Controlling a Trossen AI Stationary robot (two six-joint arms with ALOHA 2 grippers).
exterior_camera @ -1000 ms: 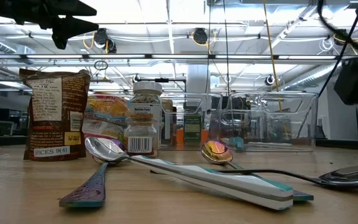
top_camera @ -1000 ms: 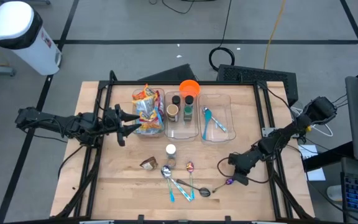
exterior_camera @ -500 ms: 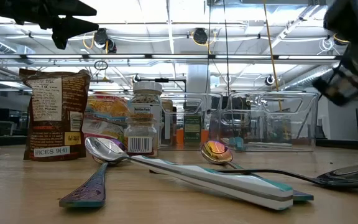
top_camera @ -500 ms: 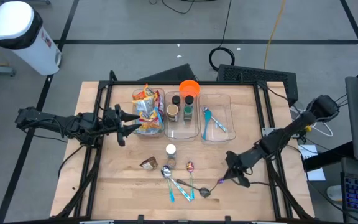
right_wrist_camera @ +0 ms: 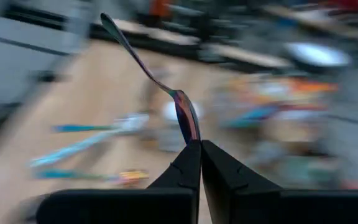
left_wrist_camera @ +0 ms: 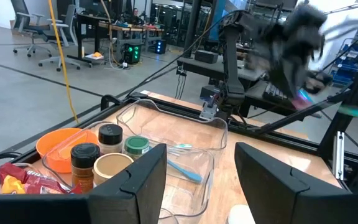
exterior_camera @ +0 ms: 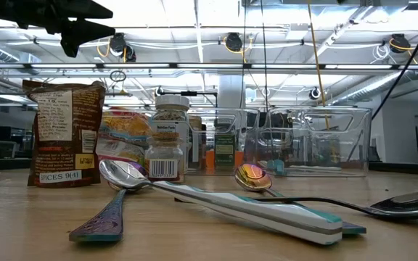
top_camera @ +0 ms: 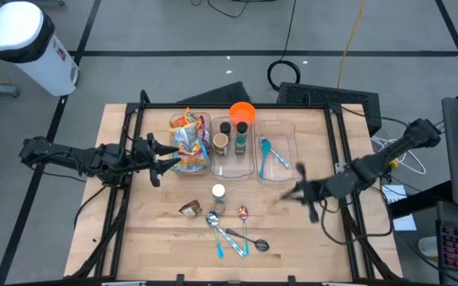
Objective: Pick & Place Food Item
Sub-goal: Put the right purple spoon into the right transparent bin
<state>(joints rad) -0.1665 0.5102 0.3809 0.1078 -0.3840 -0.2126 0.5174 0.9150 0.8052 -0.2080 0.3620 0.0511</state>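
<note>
My right gripper point(top_camera: 299, 191) hangs blurred above the table's right half, shut on a thin iridescent utensil point(right_wrist_camera: 151, 74) that sticks out ahead of it. My left gripper point(top_camera: 165, 157) waits open beside the left clear bin point(top_camera: 205, 167), which holds snack bags point(top_camera: 188, 139); nothing is between its fingers point(left_wrist_camera: 135, 186). A brown spice bag point(top_camera: 189, 208) and a white-capped spice jar point(top_camera: 218, 193) stand on the table's middle. Close to the near edge lie several spoons point(top_camera: 229, 234). My right gripper pinches the utensil's purple part point(right_wrist_camera: 188, 124) between its two fingertips. The rest of the utensil curves away ahead of the fingers to a thin end point(right_wrist_camera: 106, 18). It is lifted clear of the table.
The middle bin point(top_camera: 249, 169) holds jars, with an orange bowl point(top_camera: 242, 111) at its far end. The right bin point(top_camera: 293, 139) holds teal-handled utensils point(top_camera: 273, 155). A dark-handled spoon point(top_camera: 261, 245) lies to the left of the bare wood at the near right.
My right gripper has risen from the table near the right near corner, gone a little toward the far edge and rolled about its own line. The iridescent utensil it held on the wood has gone up with it, lifted clear. The gripper has left the low view.
</note>
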